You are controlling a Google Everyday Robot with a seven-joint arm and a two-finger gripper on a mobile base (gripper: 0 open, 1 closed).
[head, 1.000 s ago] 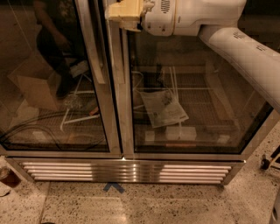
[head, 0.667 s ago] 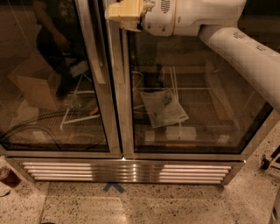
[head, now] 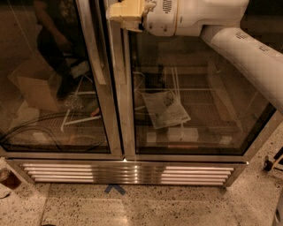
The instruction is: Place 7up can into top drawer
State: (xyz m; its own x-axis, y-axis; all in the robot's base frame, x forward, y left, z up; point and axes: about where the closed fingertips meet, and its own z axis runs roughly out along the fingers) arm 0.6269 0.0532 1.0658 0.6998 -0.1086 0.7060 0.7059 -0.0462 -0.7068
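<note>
The 7up can is out of view, and so is the top drawer. My white arm (head: 239,44) comes in from the right edge and runs along the top of the camera view. Its cream-coloured gripper (head: 126,13) sits at the top centre, in front of the metal post between two glass doors. I see nothing held in it.
A low glass-door cooler (head: 128,110) fills the view, with a vertical handle (head: 95,48) on its left door. Inside lie wire racks and a sheet of paper (head: 166,108). A metal grille (head: 128,173) runs along its base, above speckled floor with a blue tape mark (head: 115,189).
</note>
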